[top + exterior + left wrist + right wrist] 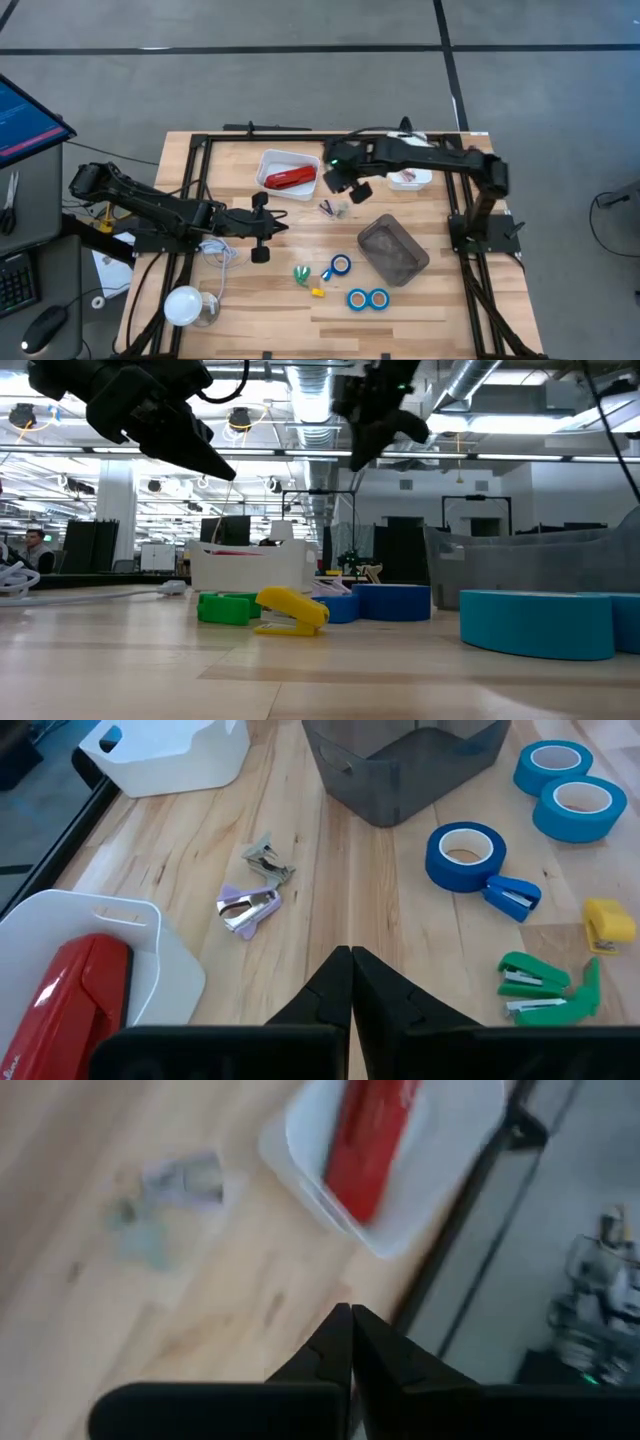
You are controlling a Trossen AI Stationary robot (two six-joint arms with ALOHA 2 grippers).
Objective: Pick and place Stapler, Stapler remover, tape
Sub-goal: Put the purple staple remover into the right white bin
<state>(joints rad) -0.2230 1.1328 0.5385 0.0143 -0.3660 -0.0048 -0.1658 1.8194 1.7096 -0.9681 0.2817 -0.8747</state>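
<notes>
table (420,300): sitting under both arms, all parts on it
grey bin (393,249): lying at 4 o'clock of centre, looks empty
white tray (268,162): sitting at 11 o'clock of centre, holding the red stapler
red stapler (290,179): resting inside the white tray, looks placed
right gripper (352,185): hanging above the table at 3 o'clock of the tray, fingers together, carrying nothing
left gripper (268,226): hovering at 6 o'clock of the tray, fingers together, empty
tape (341,266): three blue rolls waiting at 5 o'clock, outside any bin
staple removers (256,890): two small metal-jawed ones lying between tray and bin
step: red stapler looks done, small staplers still loose on the table; remover or tape probably next
next move: right gripper needing to open, drop over a remover, and straddle it squarely; small, low part, easy to miss
</notes>
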